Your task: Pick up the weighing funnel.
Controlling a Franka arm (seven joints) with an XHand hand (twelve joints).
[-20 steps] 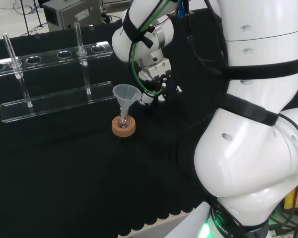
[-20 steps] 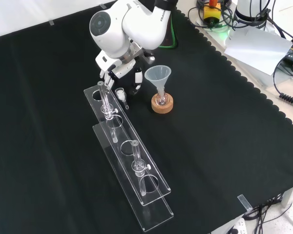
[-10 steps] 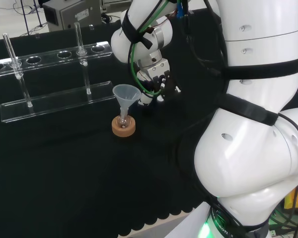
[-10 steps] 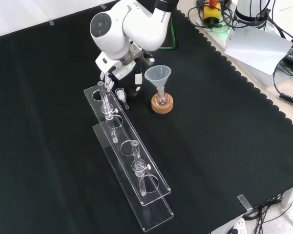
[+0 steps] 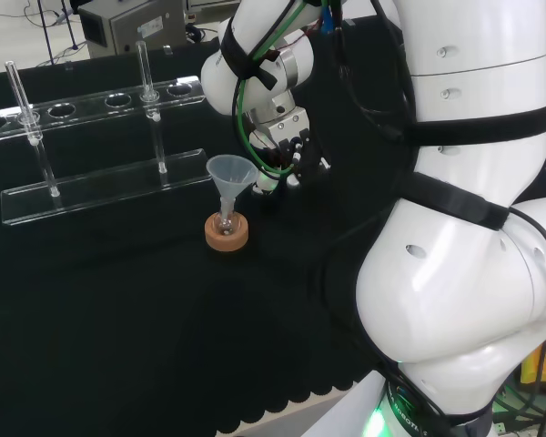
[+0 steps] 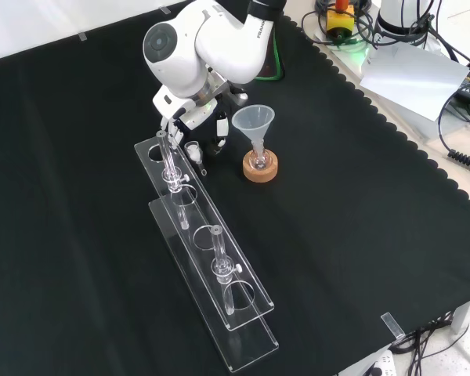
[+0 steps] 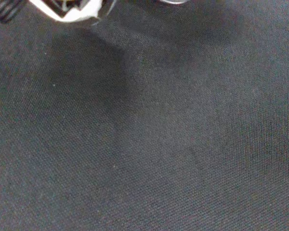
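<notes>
On the black cloth (image 6: 360, 235), far part of the front view: weighing funnel (image 6: 193, 150), one, small and clear. It lies on the cloth just beside the far end of the clear rack (image 6: 207, 251), with its short stem pointing to the near side.

Hand (image 6: 189, 117), black and white. It hangs low over the cloth at the end of the white arm link (image 6: 194, 39), directly beyond the weighing funnel. Its fingers (image 6: 219, 135) point downward and stand apart, some to the left and one to the right of the piece, and are not closed round it. Whether any fingertip touches it cannot be told.

Funnel (image 6: 254, 121), large, cone-shaped, mouth up. Its stem stands in a small flask (image 6: 258, 160) on a cork ring (image 6: 261, 171), just right of the hand in the front view and apart from it.

The rack has two tiers with round holes and runs from the hand toward the near edge. Two glass tubes stand upright in it, one at the far end (image 6: 170, 157) and one nearer (image 6: 219, 262).

In the wrist view, bare cloth weave lies beyond a blurred white part of the hand.
</notes>
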